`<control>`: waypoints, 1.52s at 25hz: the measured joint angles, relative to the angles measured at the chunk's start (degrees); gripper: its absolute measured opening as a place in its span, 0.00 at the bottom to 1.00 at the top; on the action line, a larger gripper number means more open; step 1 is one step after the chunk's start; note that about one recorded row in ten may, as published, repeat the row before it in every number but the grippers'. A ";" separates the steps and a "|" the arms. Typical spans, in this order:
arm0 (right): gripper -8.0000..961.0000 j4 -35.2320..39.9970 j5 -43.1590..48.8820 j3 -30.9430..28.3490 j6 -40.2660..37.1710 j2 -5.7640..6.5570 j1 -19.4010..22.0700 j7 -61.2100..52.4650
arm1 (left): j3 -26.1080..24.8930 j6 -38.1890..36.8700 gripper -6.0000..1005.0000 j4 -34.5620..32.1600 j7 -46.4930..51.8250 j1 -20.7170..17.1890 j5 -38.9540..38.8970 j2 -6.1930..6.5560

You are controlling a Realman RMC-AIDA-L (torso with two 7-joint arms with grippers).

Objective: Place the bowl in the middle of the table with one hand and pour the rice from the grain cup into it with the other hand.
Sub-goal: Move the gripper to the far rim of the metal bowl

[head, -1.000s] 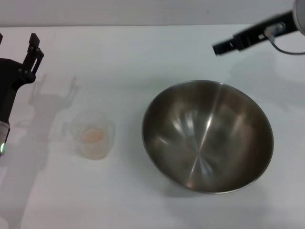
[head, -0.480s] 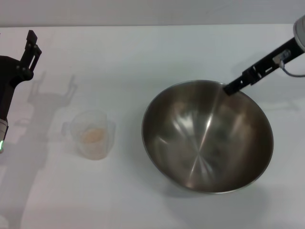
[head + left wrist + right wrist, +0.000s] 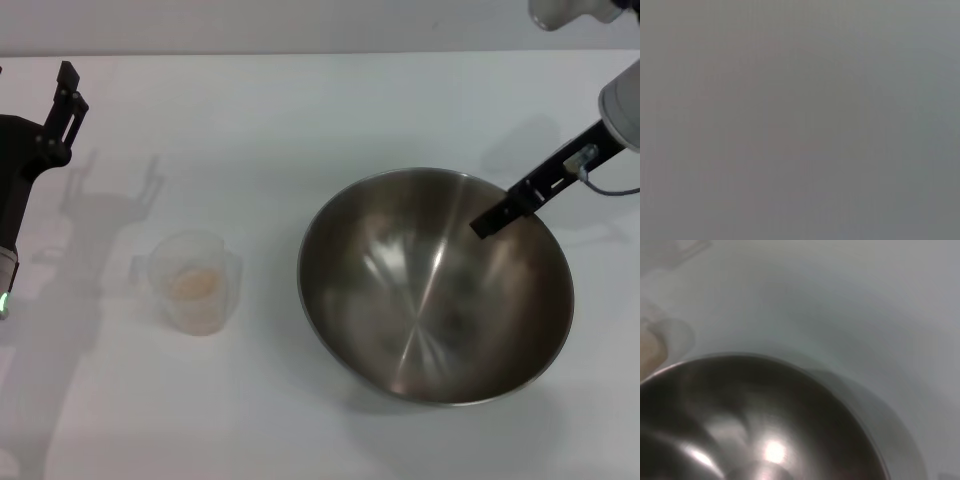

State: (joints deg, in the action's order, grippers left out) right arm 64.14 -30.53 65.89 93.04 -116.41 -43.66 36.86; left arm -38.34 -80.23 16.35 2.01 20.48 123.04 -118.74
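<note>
The steel bowl (image 3: 435,285) sits right of the table's (image 3: 280,110) middle, and it fills the lower part of the right wrist view (image 3: 765,435). Left of it stands the grain cup (image 3: 195,280) with rice (image 3: 192,284) in its bottom; the cup (image 3: 670,337) shows faintly beyond the bowl's rim in the right wrist view. My right gripper (image 3: 490,222) reaches in from the right, its tip over the bowl's far right rim, seen side-on as one dark bar. At the far left edge my left gripper (image 3: 35,90) is held open, away from the cup. The left wrist view shows only plain grey.
Bare white tabletop lies between the cup and the bowl and in front of both. The shadow of the left gripper (image 3: 110,200) falls on the table behind the cup. The table's far edge (image 3: 300,52) runs along the top.
My right gripper has swung down from behind the bowl to over its far right rim. The left arm has stayed still. Bowl and cup have not moved.
</note>
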 joint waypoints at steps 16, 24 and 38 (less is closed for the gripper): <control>0.31 -4.28 -0.30 -2.83 -2.28 0.25 0.45 2.72 | -0.06 0.25 0.75 -0.08 0.09 0.00 0.00 -0.07; 0.07 -4.49 -0.49 -4.78 -2.25 0.15 0.50 3.51 | -0.07 -0.11 0.75 -0.10 0.10 -0.16 0.00 -0.09; 0.04 -1.95 -2.48 -11.52 -2.29 0.28 0.61 4.17 | -0.07 -0.19 0.74 0.00 0.10 -0.03 0.00 -0.11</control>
State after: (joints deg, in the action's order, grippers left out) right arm 62.19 -33.00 54.37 90.75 -116.13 -43.05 41.02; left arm -38.41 -80.43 16.35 2.11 20.45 123.05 -118.85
